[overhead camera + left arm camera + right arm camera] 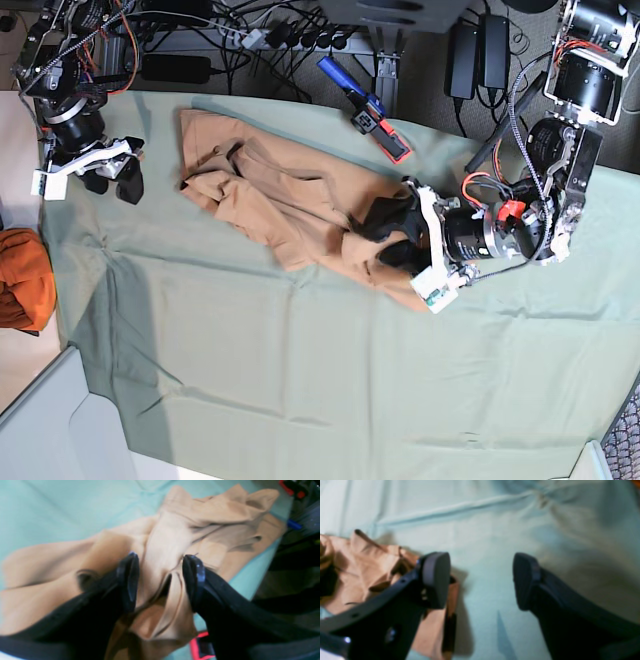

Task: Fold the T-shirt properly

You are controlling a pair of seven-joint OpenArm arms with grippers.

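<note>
The T-shirt (290, 205) lies crumpled and bunched on the green-covered counter (300, 380), not yet spread flat; no neat fold shows, so nearly all the folding seems left to do. The left tool (160, 562) hovers with jaws apart over a ridge of the shirt, gripping nothing. The right tool (481, 580) stands wide open and empty, just beside the shirt's far end

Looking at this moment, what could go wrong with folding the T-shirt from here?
1. The T-shirt lies crumpled, not flat, so any fold may trap creases.
2. The left gripper stands open right over bunched cloth; pulling away, it might snag and drag a layer.
3. The right gripper hangs open over the green cloth beside the shirt; closing there could pinch the wrong fabric.
</note>
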